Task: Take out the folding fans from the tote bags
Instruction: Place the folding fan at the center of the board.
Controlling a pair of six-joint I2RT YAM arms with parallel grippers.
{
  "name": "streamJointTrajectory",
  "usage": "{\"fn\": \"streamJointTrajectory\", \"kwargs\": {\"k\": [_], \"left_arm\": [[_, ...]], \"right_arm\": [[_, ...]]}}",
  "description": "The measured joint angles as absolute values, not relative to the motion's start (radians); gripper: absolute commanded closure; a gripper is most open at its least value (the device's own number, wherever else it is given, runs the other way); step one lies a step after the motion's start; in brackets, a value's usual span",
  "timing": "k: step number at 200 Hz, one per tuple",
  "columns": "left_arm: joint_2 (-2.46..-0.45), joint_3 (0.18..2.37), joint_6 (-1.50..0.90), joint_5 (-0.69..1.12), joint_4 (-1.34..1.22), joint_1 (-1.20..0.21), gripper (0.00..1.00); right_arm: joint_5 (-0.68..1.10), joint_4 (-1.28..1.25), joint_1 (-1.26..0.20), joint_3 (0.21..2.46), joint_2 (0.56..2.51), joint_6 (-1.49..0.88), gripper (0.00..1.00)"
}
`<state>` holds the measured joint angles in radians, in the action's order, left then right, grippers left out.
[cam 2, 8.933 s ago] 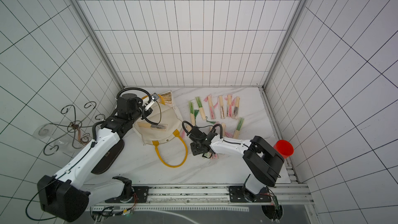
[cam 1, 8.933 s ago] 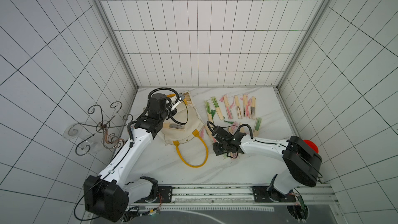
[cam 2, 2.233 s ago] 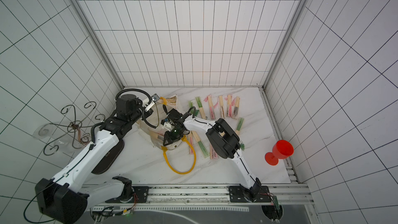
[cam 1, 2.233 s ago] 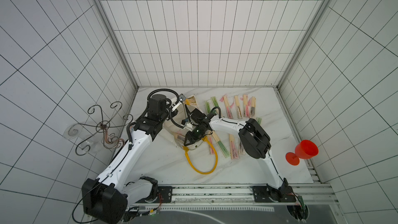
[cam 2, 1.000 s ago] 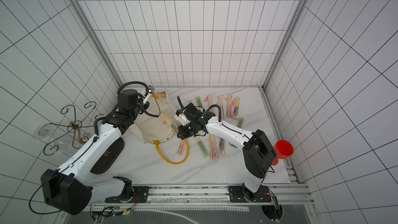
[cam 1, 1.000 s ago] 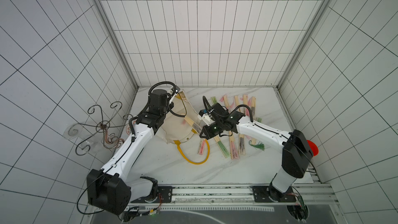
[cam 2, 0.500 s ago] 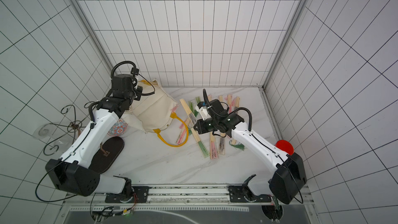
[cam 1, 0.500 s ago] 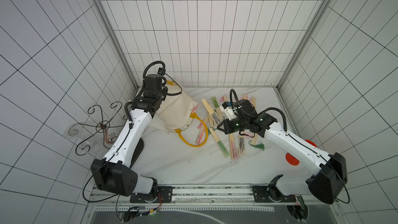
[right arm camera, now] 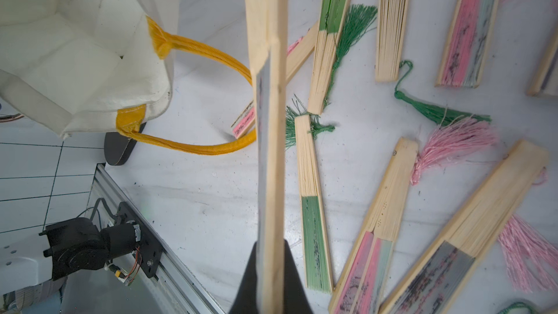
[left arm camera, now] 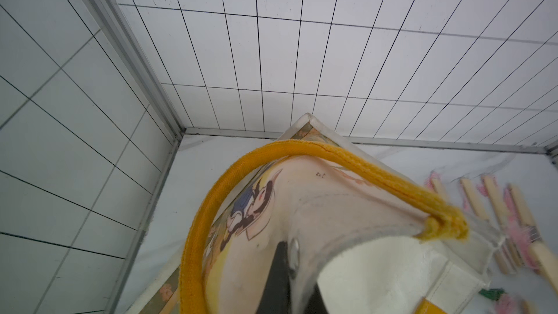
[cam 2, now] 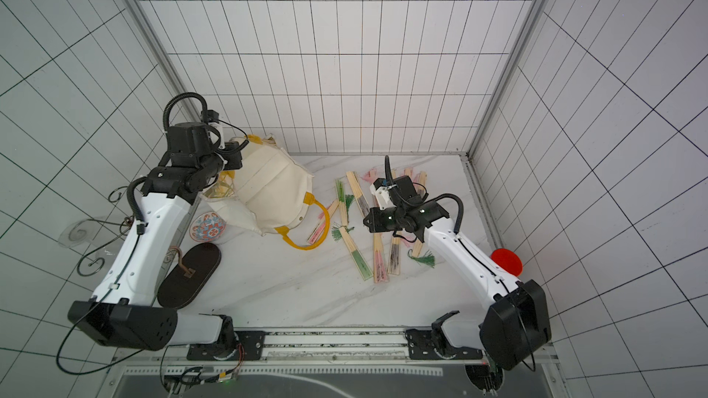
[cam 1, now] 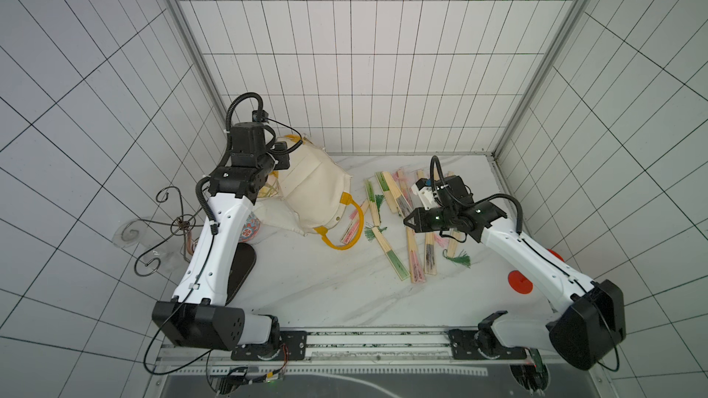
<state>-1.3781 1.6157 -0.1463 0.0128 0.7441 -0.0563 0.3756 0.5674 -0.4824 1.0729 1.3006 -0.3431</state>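
The right pincer [right arm camera: 269,262] clamps a folding fan [right arm camera: 268,101] jutting from it; left pincer [left arm camera: 288,267] pinches the tote bag [left arm camera: 332,206].

Tote bag [cam 1: 314,193]: cream-white canvas; mustard-yellow handles [right arm camera: 196,147]; cartoon print [left arm camera: 247,215] in blue and black on one face. Beside the tote bag, folding fans [cam 1: 394,262]: pale bamboo, folds green, pink or black-inked; tassels [cam 1: 458,260] green or pink. Table [cam 1: 325,292]: white marble, grey veins. Bowl [cam 2: 207,227] beside the tote bag: blue-and-red floral.
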Motion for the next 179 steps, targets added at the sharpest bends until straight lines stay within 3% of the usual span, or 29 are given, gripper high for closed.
{"fn": "streamJointTrajectory", "kwargs": {"k": [40, 98, 179], "left_arm": [[-1.33, 1.607, -0.339, 0.142, 0.692, -0.024, 1.0], [-1.268, 1.473, -0.636, 0.306, 0.48, 0.052, 1.0], [-1.279, 1.413, -0.868, 0.35, 0.291, 0.067, 1.0]], "right_arm": [[0.375, 0.573, -0.525, 0.958, 1.207, -0.341, 1.0], [0.383, 0.549, -0.77, 0.776, 1.13, -0.408, 1.0], [0.445, 0.382, -0.907, 0.641, 1.272, -0.482, 1.0]]}}
